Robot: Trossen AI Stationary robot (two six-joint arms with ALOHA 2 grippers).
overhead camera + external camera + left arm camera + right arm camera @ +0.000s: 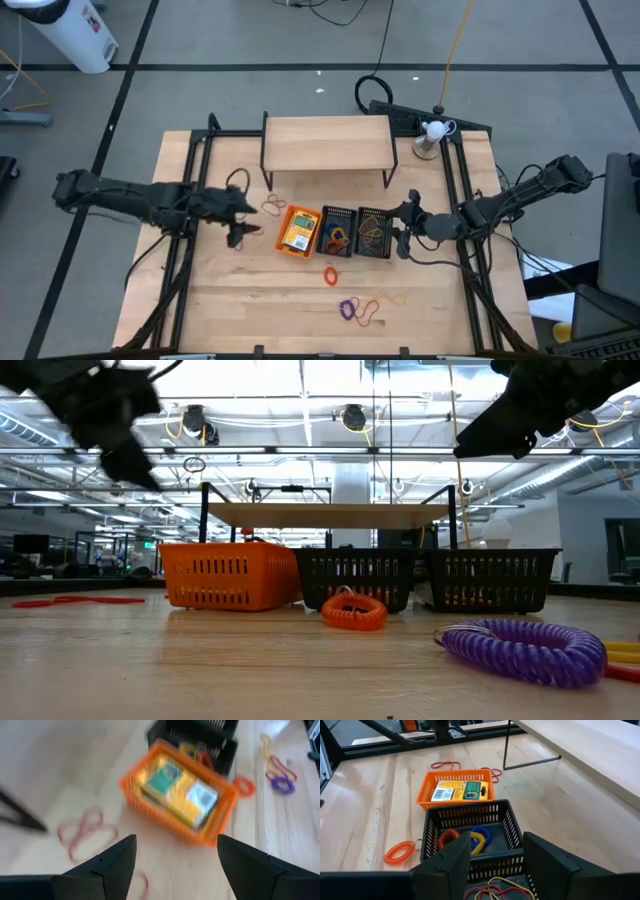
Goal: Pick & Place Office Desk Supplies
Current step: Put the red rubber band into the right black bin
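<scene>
Nearest, one purple coil (525, 650) is lying beside a thin red band and a thin yellow band, with one orange coil (353, 610) just beyond. Three trays are sitting in a row: one orange tray (230, 575) holding at least one crayon box (460, 790), and two black trays (355, 578), one holding three coils, the other thin bands. The right gripper (495, 842) is hovering over the black trays, fingers apart and holding nothing. If lowered, it is risking clipping a rim and shoving the row. The left gripper (176, 840) is hanging wide open and empty beside the orange tray, near a couple of red bands (273, 206). Being flat and tangled, they are likely to slip or come up together. One riser (327, 145) is standing farthest.
</scene>
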